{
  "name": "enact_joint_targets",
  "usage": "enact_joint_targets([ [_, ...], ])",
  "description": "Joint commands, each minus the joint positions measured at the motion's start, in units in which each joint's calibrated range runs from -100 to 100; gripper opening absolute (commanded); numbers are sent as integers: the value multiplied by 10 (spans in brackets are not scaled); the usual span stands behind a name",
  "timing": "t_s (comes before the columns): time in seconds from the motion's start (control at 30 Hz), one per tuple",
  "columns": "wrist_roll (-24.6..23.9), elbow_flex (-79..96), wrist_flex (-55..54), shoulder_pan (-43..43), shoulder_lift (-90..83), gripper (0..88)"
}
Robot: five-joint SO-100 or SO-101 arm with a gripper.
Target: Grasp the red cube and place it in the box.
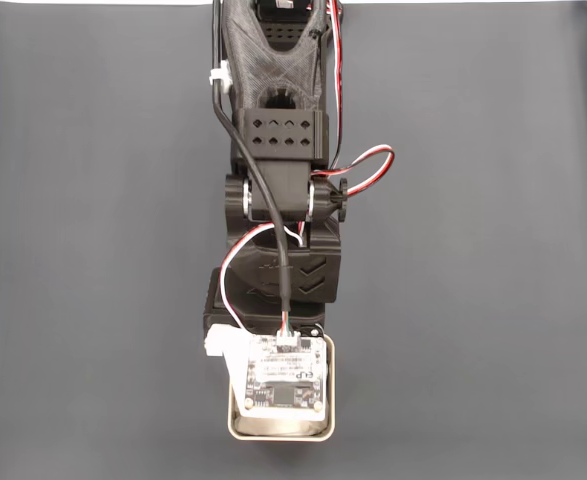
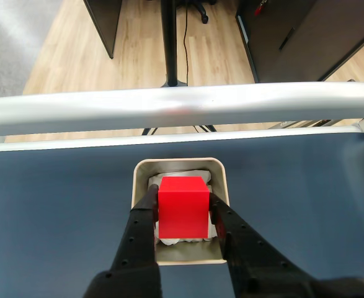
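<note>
Because the drop has to land inside the tin, the tool point(image 2: 183, 214) hangs directly over the box point(image 2: 140, 180) near the surface's point(image 2: 57, 198) railed edge, its two fingers clamped on the red cube point(image 2: 183, 207), apparently just above the white lining point(image 2: 175, 172).

One camera hangs fixed above the dark table point(image 1: 83, 250), looking straight down on the arm point(image 1: 278, 150), which reaches from the top edge toward the bottom. The other rides on the wrist, close in, looking forward along the fingers point(image 2: 138, 230) toward the table's metal rail point(image 2: 182, 107) and the wooden floor point(image 2: 213, 49) beyond. Both take in the box point(image 1: 330, 390) point(image 2: 141, 171) and the tabletop around it.
</note>
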Motion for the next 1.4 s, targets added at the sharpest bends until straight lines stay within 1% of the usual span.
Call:
enact_joint_targets([
  [0.0,-1,-17,-14,5,-28,0],
  [0.17,-3,2,-20,5,-48,0],
  [0.5,0,121,-99,4,-113,0],
  [1.03,-16,163,-149,2,-146,0],
  [1.37,-17,173,-151,4,-155,0],
])
